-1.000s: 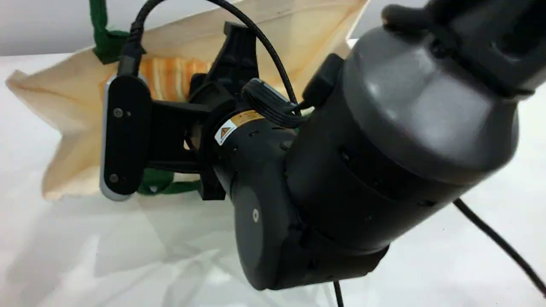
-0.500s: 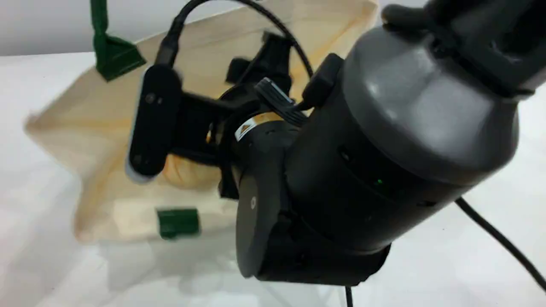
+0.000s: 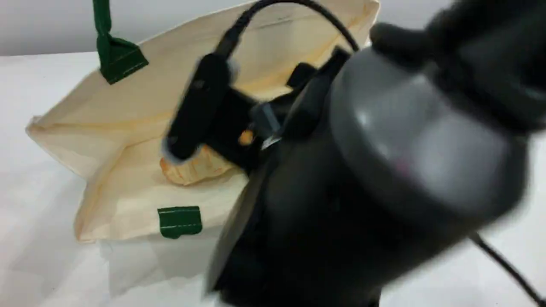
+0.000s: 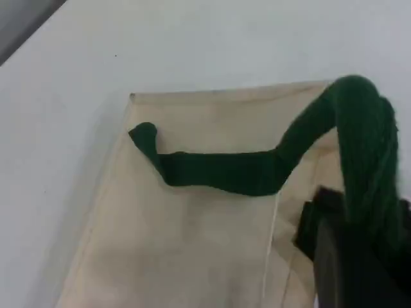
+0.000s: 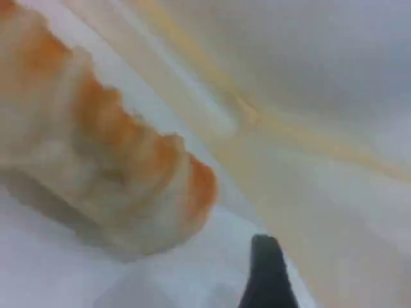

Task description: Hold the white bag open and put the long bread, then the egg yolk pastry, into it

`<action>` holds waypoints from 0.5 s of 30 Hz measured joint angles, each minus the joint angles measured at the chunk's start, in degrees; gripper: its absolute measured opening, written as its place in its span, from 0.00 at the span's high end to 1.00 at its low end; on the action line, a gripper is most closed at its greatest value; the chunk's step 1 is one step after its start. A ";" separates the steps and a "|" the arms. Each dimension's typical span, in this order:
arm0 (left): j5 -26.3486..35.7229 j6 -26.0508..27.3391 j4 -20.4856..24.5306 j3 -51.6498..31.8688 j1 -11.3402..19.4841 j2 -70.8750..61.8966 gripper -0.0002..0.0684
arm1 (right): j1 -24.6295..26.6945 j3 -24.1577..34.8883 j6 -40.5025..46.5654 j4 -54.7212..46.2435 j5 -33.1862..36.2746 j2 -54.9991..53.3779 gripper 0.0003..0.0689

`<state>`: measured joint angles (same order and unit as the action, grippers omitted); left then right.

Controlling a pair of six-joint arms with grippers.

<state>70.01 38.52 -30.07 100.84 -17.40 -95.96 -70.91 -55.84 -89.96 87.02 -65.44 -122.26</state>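
The long bread (image 3: 194, 168), seen a second ago raised between the right gripper's fingers near the far wall of the white bag (image 3: 128, 192), is now found lying free on the bag's lower inner wall. One right fingertip (image 5: 266, 273) is seen beside the bread, apart from it. The right arm (image 3: 362, 183) is displaced rightward and toward the camera, heavily blurred. The bag mouth is spread wider; the green rim patch (image 3: 179, 221) is still visible.
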 joint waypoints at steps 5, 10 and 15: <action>0.00 0.04 0.11 0.00 0.00 0.00 0.87 | -6.52 0.00 0.00 3.30 1.87 5.60 0.36; -0.05 0.04 0.11 0.00 0.05 0.00 0.87 | -10.78 0.07 0.00 10.98 6.26 13.16 0.36; -0.05 0.04 0.28 0.00 0.05 0.00 0.87 | -11.02 0.99 0.00 13.28 8.25 19.98 0.36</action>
<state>69.95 38.56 -29.79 100.84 -17.35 -95.96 -81.92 -54.85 -89.96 100.30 -57.18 -102.28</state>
